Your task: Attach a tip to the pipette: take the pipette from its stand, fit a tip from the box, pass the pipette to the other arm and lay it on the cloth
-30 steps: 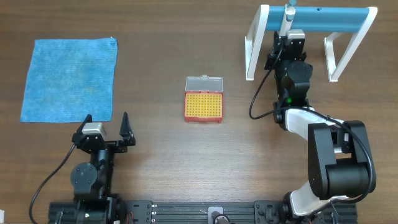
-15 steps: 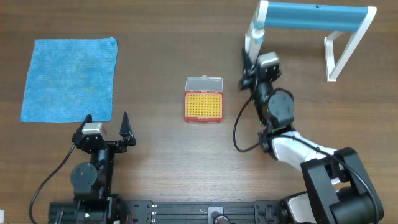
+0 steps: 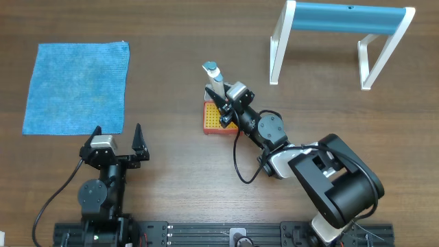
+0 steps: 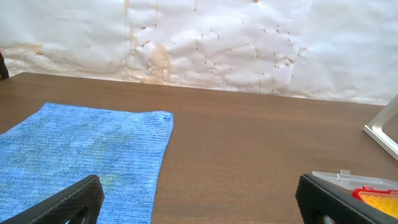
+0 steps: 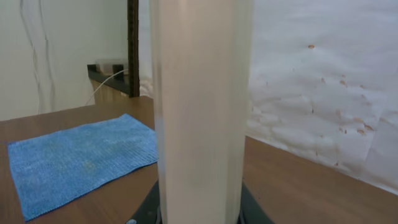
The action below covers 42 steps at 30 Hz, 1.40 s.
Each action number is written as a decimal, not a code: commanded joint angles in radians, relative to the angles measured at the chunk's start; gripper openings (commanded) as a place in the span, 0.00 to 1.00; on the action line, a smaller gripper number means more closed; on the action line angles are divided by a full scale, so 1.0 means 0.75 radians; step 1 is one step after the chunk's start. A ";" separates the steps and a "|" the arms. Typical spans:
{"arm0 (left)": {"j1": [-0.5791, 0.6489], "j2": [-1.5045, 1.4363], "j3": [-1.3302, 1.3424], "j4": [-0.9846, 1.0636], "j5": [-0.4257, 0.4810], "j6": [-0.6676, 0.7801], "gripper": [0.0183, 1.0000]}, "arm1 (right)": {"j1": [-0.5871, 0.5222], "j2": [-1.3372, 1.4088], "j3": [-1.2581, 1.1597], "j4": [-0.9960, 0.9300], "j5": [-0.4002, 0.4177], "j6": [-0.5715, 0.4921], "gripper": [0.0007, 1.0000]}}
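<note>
The pipette [image 3: 214,77] is held lifted over the tip box [image 3: 212,123] at the middle of the table [image 3: 171,171]. Its blue cap leans toward the far left. Its lower end is hidden, so whether a tip is already fitted cannot be told.

Step in hand, as judged: fitting a tip.
- Bring the shaft plumb over a single tip before descending; a tilted entry may jam or tip the box.
- Press straight down, firmly but briefly, then lift vertically so the box stays put.
- Keep the grasp tight, so the body does not slide upward under load.

The right jaws are clenched on the pipette body. In the right wrist view the white barrel [image 5: 202,106] rises between them, with a dark jaw on either side at its base.

The cloth [image 3: 77,88] lies flat at the far left, well apart from the box. The left jaws stand released near the cloth's near right corner. The stand [image 3: 343,20] is at the far right
</note>
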 commanded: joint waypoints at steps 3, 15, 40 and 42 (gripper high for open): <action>-0.005 -0.007 -0.003 -0.007 0.008 -0.007 1.00 | 0.027 0.069 0.049 0.015 -0.011 0.050 0.08; -0.005 -0.007 -0.003 -0.007 0.008 -0.007 1.00 | -0.008 0.149 0.109 0.015 0.003 0.045 0.08; -0.005 -0.007 -0.003 -0.007 0.008 -0.007 1.00 | -0.029 0.110 0.110 0.016 -0.003 0.045 0.08; -0.005 -0.007 -0.003 -0.007 0.008 -0.007 1.00 | -0.029 0.096 0.109 0.016 -0.003 0.045 0.08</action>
